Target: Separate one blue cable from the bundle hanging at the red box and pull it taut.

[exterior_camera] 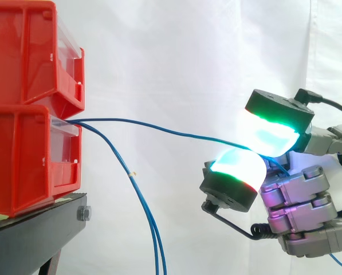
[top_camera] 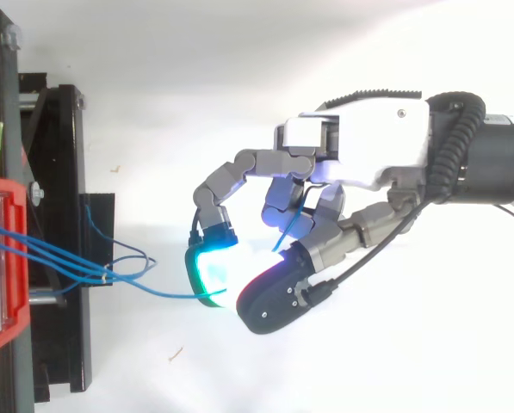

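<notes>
Right of the red box [exterior_camera: 27, 154], the hand [exterior_camera: 299, 200] was closed on one blue cable [exterior_camera: 159, 125], pinched btw. two glowing pads [exterior_camera: 239, 166]. Cable ran from the box front to the pinch w/ a slight sag; rest of the bundle [exterior_camera: 145, 200] hung down by the black stand [exterior_camera: 33, 229]. Separation looked done, tautening not yet. Next prob. needs a steady pull rightward, away from the box, w/o losing the pinch.

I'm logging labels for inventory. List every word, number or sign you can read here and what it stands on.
None can be read. The clear label holders on the red bins show no print; the hand, the blue cable it pinches and the black stand carry no legible marks.
</notes>
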Tool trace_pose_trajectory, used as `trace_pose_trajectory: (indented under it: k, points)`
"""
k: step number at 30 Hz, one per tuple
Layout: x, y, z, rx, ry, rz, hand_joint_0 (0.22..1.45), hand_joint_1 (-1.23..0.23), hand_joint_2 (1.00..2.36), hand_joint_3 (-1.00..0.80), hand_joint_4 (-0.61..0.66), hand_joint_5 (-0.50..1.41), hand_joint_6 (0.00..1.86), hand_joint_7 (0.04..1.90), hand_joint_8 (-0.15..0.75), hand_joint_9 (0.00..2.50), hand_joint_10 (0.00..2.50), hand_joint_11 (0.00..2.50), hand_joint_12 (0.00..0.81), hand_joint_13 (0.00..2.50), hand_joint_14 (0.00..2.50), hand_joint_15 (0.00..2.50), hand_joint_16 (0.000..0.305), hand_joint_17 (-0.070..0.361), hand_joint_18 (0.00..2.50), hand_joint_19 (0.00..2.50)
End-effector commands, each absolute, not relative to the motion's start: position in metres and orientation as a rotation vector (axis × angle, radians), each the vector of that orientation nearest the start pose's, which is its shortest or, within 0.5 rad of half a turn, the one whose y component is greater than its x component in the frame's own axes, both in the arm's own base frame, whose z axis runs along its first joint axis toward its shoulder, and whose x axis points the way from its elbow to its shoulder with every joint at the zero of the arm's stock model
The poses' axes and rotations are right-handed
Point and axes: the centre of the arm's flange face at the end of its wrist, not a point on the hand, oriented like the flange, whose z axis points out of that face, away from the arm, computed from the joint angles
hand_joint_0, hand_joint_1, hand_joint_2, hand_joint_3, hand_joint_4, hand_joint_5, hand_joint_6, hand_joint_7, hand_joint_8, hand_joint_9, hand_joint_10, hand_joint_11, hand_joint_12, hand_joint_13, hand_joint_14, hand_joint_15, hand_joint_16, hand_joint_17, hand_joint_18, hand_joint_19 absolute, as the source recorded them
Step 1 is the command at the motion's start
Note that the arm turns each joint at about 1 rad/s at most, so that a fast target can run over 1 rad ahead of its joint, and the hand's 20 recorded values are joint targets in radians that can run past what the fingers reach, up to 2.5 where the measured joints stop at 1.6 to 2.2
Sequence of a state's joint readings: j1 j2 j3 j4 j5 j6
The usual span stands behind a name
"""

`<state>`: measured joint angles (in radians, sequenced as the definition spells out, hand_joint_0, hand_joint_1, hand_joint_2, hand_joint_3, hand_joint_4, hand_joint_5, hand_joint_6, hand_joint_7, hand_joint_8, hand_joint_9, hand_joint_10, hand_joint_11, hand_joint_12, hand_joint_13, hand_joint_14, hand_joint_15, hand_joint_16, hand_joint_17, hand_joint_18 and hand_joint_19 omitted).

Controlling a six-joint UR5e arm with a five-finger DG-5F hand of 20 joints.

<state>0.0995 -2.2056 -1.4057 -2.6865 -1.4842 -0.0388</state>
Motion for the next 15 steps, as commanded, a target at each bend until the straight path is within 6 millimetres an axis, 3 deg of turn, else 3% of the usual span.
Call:
trace_pose_trajectory:
  k: [1,15]
  points:
    - [0.7104,-0.0716,0.2262,1.183,1.248,1.182,0.64,-0.72,1.02,-0.12,-0.07,-0.17,0.88,1.18,0.307,1.19,1.91,1.75,0.35,1.16,2.21,1.68,0.041,0.092,1.56,1.47]
    - [0.7101,-0.0727,0.226,1.184,1.248,1.18,0.64,-0.72,1.02,-0.1,-0.09,-0.17,0.88,1.17,0.305,1.2,1.92,1.72,0.348,1.16,2.17,1.68,0.042,0.095,1.55,1.41]
